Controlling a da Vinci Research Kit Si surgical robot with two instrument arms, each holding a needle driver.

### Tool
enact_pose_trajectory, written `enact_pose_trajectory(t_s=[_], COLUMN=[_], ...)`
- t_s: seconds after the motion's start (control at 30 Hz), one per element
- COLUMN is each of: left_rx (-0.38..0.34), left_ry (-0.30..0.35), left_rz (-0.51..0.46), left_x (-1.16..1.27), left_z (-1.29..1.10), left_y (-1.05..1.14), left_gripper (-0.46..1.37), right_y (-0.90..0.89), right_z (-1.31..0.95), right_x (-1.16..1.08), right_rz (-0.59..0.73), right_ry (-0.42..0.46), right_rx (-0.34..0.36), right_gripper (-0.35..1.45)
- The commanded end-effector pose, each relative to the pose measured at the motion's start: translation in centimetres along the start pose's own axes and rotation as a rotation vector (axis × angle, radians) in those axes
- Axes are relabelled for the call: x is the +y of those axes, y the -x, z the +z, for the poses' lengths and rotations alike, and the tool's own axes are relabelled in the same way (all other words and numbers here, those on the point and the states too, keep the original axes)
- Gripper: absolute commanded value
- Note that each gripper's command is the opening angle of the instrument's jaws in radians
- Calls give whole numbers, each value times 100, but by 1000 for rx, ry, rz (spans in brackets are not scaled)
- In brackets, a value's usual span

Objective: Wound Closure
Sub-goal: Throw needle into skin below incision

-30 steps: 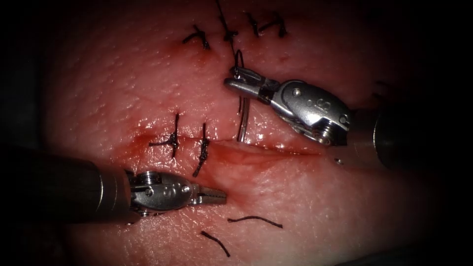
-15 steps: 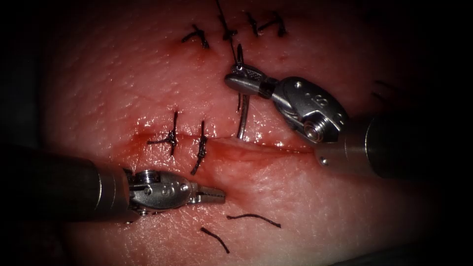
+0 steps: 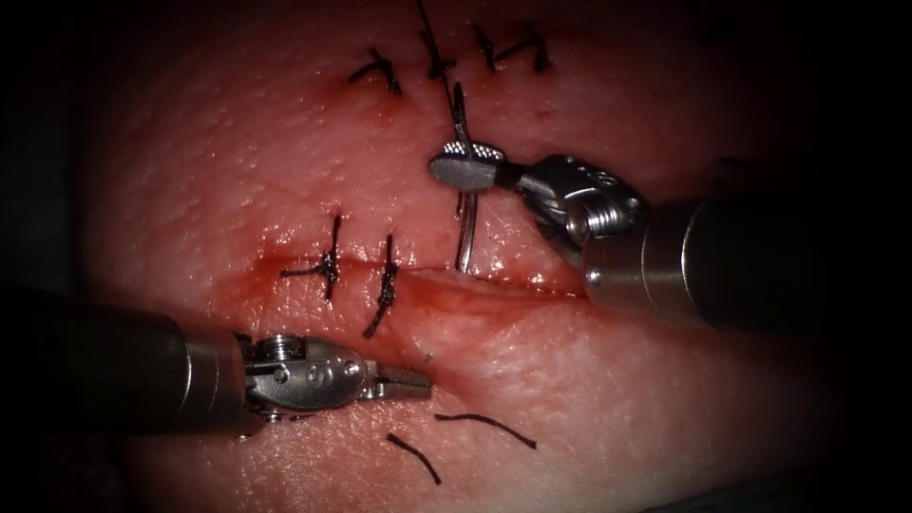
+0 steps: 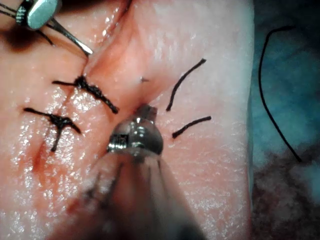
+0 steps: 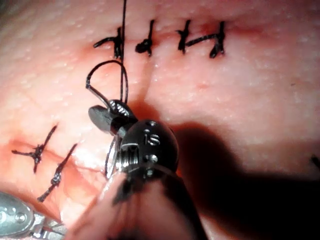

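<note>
The tissue [image 3: 589, 408] has a cut [image 3: 513, 285] running across it, wet with red fluid. My right tool [image 3: 463, 169] is shut on the curved needle [image 3: 465, 237] near its thread end. The needle stands steeply, going in at the cut, just right of two dark stitches [image 3: 385, 285]. Thread [image 3: 432, 43] runs up from the needle's tail and loops [image 5: 107, 75] above the jaws [image 5: 107, 117]. My left tool [image 3: 413, 383] lies shut and holds nothing on the near side of the cut. The needle's tiny dark tip [image 4: 143, 79] shows in the tissue just past its jaws [image 4: 145, 111].
A row of finished stitches [image 3: 442, 62] closes a second cut at the far side. Two cut ends of thread [image 3: 484, 423] [image 3: 415, 458] lie on the tissue near the left tool. A long loose thread [image 4: 272, 90] lies off the tissue's edge.
The right tool's wrist has rolled and its shaft has swung in leftward. The needle's tail has risen slightly while its tip has come out of the near-side tissue. The left tool has barely moved.
</note>
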Motion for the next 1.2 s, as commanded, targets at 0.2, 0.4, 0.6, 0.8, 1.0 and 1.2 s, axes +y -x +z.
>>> enact_pose_trajectory(t_s=[0.2, 0.4, 0.6, 0.8, 1.0, 1.2], left_rx=[-1, -1, 0, 0, -1, 0], left_ry=[8, 8, 11, 10, 9, 11], left_rz=[-1, -1, -1, -3, -4, -7], left_x=[-1, -1, -2, -2, -3, -4], left_z=[0, 0, 0, 0, -1, -1], left_y=[0, 0, -1, -3, -5, -7], left_gripper=[-35, -35, -35, -35, -35, -35], right_y=[16, 39, 63, 79, 93, 96], right_z=[3, 0, -4, -6, -4, -5], right_x=[-1, -3, -8, -11, -11, -10], right_rz=[104, 226, 281, 326, 352, 365], right_ry=[-28, -51, -65, -76, -84, -84], right_rx=[-32, -55, -80, -99, -120, -123], right_gripper=[-35, -35, -35, -35, -35, -35])
